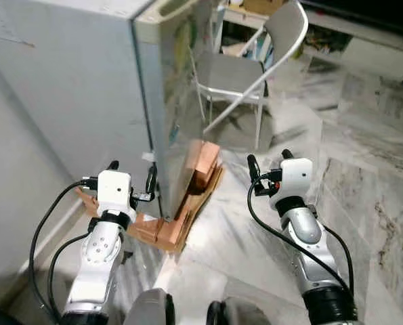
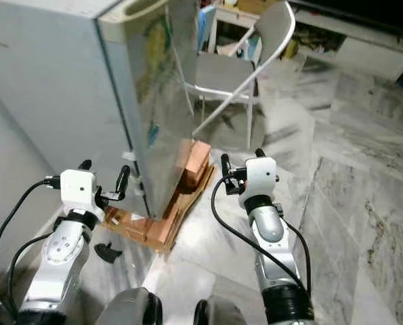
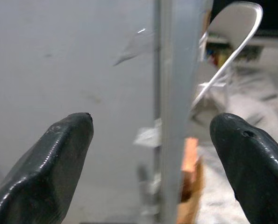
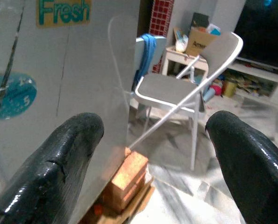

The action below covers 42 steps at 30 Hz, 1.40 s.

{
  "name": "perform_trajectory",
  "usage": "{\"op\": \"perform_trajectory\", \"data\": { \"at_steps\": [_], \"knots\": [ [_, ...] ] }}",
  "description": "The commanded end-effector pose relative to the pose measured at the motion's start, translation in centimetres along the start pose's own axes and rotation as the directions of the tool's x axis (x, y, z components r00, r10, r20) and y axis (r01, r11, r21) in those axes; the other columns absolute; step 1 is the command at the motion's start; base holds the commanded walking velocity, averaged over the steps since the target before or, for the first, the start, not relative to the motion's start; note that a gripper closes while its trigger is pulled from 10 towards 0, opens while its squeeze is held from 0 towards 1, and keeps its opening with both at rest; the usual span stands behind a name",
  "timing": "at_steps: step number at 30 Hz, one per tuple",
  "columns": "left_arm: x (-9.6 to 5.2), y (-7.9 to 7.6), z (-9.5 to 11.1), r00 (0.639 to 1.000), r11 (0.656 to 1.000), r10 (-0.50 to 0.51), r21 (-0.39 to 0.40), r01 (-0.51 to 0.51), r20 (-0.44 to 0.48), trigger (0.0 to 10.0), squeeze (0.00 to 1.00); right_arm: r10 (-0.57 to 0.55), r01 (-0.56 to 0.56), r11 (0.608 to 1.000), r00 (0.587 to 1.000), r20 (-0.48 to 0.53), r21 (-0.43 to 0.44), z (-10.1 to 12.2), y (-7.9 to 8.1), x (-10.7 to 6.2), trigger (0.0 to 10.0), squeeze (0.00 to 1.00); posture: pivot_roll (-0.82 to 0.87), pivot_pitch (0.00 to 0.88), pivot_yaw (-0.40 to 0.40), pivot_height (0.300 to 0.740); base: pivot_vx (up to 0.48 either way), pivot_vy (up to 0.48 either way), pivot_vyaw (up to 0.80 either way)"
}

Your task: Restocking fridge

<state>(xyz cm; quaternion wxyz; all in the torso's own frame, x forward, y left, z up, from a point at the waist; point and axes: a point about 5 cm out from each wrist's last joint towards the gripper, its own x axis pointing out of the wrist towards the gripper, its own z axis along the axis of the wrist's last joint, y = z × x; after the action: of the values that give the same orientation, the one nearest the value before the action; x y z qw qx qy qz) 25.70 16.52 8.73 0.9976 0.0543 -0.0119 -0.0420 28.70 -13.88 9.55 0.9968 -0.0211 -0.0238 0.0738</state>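
A silver fridge (image 1: 86, 74) stands before me on bricks, its door (image 1: 177, 88) shut and turned toward the right. My left gripper (image 1: 132, 175) is open, its fingers (image 3: 59, 158) either side of the fridge's front corner edge (image 3: 169, 116) near the bottom. My right gripper (image 1: 269, 161) is open too, held low in front of the door face (image 4: 59, 70), which carries a "Fresh" sticker (image 4: 64, 11). Neither gripper holds anything.
Orange bricks (image 1: 201, 166) and flattened cardboard (image 1: 187, 217) prop up the fridge base. A grey folding chair (image 1: 255, 61) stands just beyond the door. Shelves and a low cabinet (image 1: 364, 40) run along the far wall. Marble floor (image 1: 364, 176) lies open to the right.
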Motion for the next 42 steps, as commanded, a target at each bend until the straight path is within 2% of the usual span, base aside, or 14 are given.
{"op": "perform_trajectory", "data": {
  "at_steps": [1,9,15,28,36,42],
  "knots": [
    [0.1,-0.8,0.3,1.000,1.000,-0.015,-0.010,0.015,0.010,10.0,0.00,-0.032,0.031,0.999,0.999,-0.012,-0.023,-0.1,-1.0,-0.2,10.0,0.00,0.08,0.095,-0.064,0.740,0.000,0.000,-0.80],
    [0.0,-1.0,0.4,0.999,0.999,-0.032,-0.008,0.032,0.025,10.0,0.00,-0.035,0.035,0.999,0.999,-0.009,-0.023,-0.1,-1.1,-0.3,10.0,0.00,0.08,0.098,-0.062,0.740,0.000,0.000,-0.76],
    [-0.1,-1.2,0.6,0.998,0.999,-0.046,-0.004,0.046,0.036,10.0,0.00,-0.036,0.036,0.999,0.999,-0.006,-0.025,0.0,-1.0,-0.4,10.0,0.00,0.08,0.100,-0.059,0.740,0.436,0.000,0.00],
    [-0.4,-0.8,0.6,0.999,1.000,0.008,0.002,-0.008,0.031,10.0,0.00,-0.036,0.036,0.999,0.999,-0.005,-0.030,0.1,-1.1,-0.4,10.0,0.00,0.08,0.103,-0.055,0.740,0.000,0.000,0.00],
    [-1.5,0.5,0.4,0.994,0.994,0.107,-0.014,-0.106,0.007,10.0,0.00,-0.048,0.048,0.998,0.999,-0.002,-0.029,0.2,-1.4,-0.8,10.0,0.00,0.07,0.104,-0.051,0.740,0.000,0.000,-0.60],
    [-3.3,2.3,-0.6,0.982,0.983,0.182,0.036,-0.181,-0.048,10.0,0.00,-0.076,0.076,0.996,0.997,-0.002,-0.044,0.4,-2.3,-2.7,10.0,0.00,0.07,0.099,-0.051,0.740,0.000,0.000,-0.23]
  ]
}}
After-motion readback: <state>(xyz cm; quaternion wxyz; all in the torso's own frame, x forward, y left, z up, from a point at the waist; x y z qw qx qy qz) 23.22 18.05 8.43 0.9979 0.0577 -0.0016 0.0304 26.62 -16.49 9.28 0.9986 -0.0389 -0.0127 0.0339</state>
